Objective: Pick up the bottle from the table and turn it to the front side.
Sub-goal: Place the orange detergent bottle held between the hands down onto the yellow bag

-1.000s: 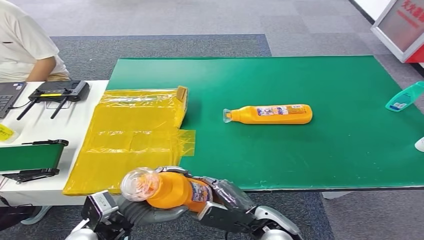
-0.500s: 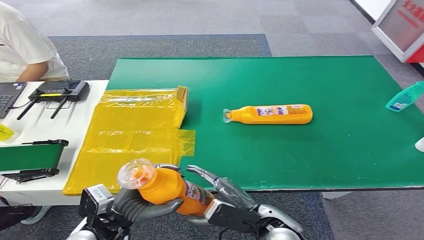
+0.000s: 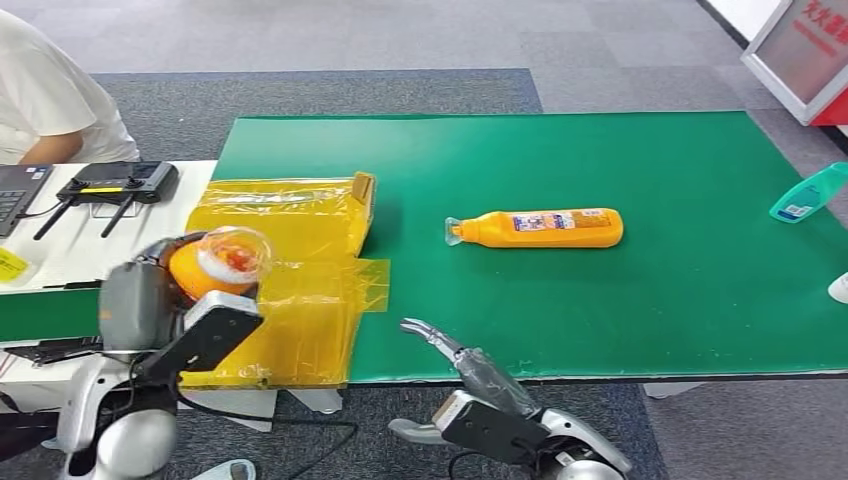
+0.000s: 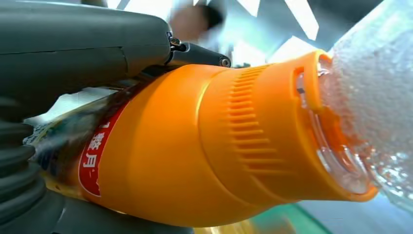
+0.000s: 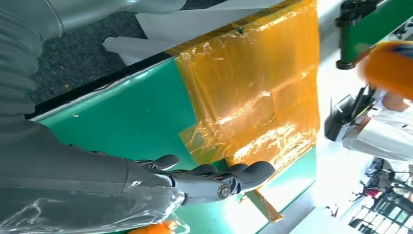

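My left hand (image 3: 138, 300) grips an orange bottle (image 3: 196, 268) and holds it raised over the left end of the table, its clear domed cap (image 3: 234, 250) pointing up toward me. In the left wrist view the orange bottle (image 4: 195, 146) shows a red label, with my thick thumb (image 4: 83, 44) laid across its body. My right hand (image 3: 468, 368) hangs at the table's front edge, fingers (image 5: 214, 178) stretched out and holding nothing. A second orange bottle (image 3: 540, 228) lies on its side on the green table (image 3: 620, 320), cap to the left.
A yellow plastic sheet (image 3: 285, 255) covers the table's left part. A teal bottle (image 3: 808, 194) lies at the right edge. On the white side table are a black device with antennas (image 3: 115, 185) and a small green conveyor (image 3: 50, 315). A person (image 3: 50, 100) sits at the far left.
My left hand has lifted the bottle up and to the left, out of the right hand. The right hand has let go and its fingers have spread.
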Robot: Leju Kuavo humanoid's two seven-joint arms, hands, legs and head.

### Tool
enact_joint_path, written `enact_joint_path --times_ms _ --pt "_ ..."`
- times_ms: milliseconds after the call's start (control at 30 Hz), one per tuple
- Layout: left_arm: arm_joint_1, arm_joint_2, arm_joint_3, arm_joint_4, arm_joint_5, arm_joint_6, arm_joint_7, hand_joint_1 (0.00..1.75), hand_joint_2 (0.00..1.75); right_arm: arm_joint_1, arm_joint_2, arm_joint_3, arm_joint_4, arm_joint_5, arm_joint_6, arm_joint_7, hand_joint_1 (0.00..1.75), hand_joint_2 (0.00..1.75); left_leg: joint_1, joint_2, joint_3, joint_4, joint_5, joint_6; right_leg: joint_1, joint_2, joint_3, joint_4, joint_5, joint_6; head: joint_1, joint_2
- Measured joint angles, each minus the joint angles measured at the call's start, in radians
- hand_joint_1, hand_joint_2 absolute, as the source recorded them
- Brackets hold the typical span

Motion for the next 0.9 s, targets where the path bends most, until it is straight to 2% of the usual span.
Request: enact_joint_path --times_ms 67,167,333,433,567,900 --pt "-0.064 0.015 0.01 0.048 -0.175 0.023 0.011 1.75 1.75 -0.013 0.002 -0.001 0.002 -0.012 0.007 -0.01 0.0 1.75 0.0 0.0 0.0 0.0 0.001 0.0 0.0 0.0 0.0 0.0 0.001 0.0 0.0 0.0" --pt "-0.156 0.052 0.005 0.162 -0.315 0.047 0.028 1.75 1.75 -0.045 0.002 -0.002 0.016 -0.034 0.015 -0.03 0.0 1.75 0.0 0.0 0.0 0.0 0.001 0.0 0.0 0.0 -0.001 0.0 0.002 0.0 0.0 0.0" --pt "-0.304 0.132 -0.053 0.371 -0.359 0.058 0.024 1.75 1.75 -0.105 0.001 0.002 0.047 -0.072 0.031 -0.044 0.0 1.75 0.0 0.0 -0.001 0.0 0.003 0.001 0.0 0.0 -0.001 0.0 0.004 0.001 0.0 0.0" --pt "-0.38 0.16 -0.097 0.502 -0.361 0.06 0.017 1.75 1.75 -0.14 0.001 0.009 0.067 -0.089 0.036 -0.05 0.0 1.75 0.0 0.0 -0.001 0.0 0.004 0.0 0.0 0.001 -0.001 0.0 0.005 0.001 0.0 0.0" --pt "-0.443 0.158 -0.129 0.625 -0.361 0.043 0.026 1.75 1.75 -0.17 0.0 0.017 0.08 -0.1 0.043 -0.048 0.0 1.75 0.0 0.0 -0.001 0.0 0.004 0.0 0.0 0.001 -0.002 0.0 0.005 0.001 0.0 0.0" --pt "-0.518 0.081 -0.168 0.833 -0.361 0.005 0.065 1.75 1.75 -0.207 0.001 0.043 0.083 -0.107 0.057 -0.039 0.0 1.75 0.0 0.0 -0.004 0.001 0.004 0.0 0.0 0.001 -0.004 0.0 0.005 0.001 0.0 0.0"
